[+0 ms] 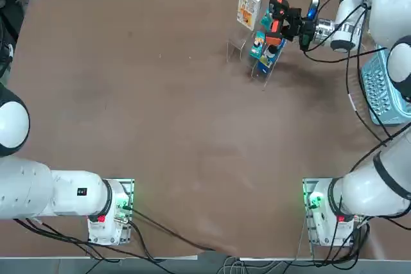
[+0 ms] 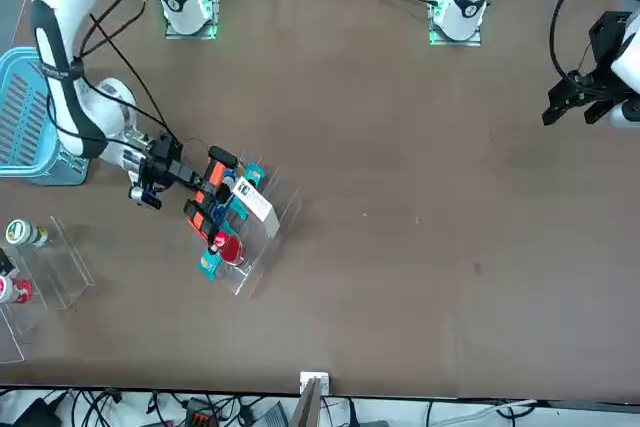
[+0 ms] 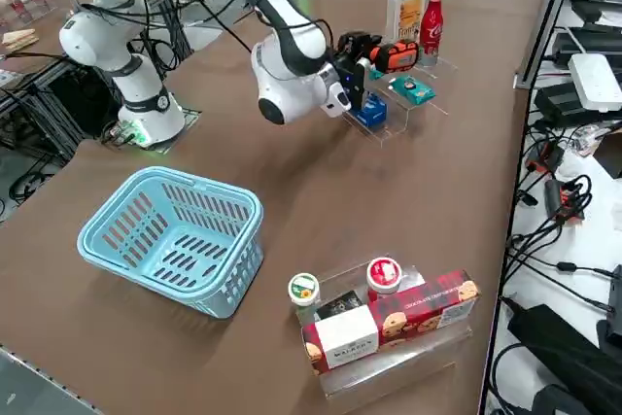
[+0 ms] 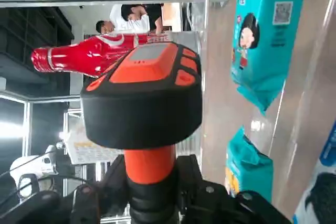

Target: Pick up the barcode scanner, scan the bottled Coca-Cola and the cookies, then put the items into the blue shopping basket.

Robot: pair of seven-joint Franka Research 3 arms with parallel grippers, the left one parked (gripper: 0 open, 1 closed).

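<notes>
Scanner (image 4: 144, 95) in hand (image 4: 152, 192), shelf-side

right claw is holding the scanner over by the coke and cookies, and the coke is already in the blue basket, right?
Not quite. The right claw does hold the scanner by the coke and cookies, but the right side view shows the blue basket empty; the coke stands beside the cookies.

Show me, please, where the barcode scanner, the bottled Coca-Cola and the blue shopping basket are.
barcode scanner (image 4: 144, 90): right wrist view, on its head.
bottled Coca-Cola (image 3: 432, 17): right side view, on its red body.
blue shopping basket (image 3: 233, 274): right side view, on its near wall.
</notes>
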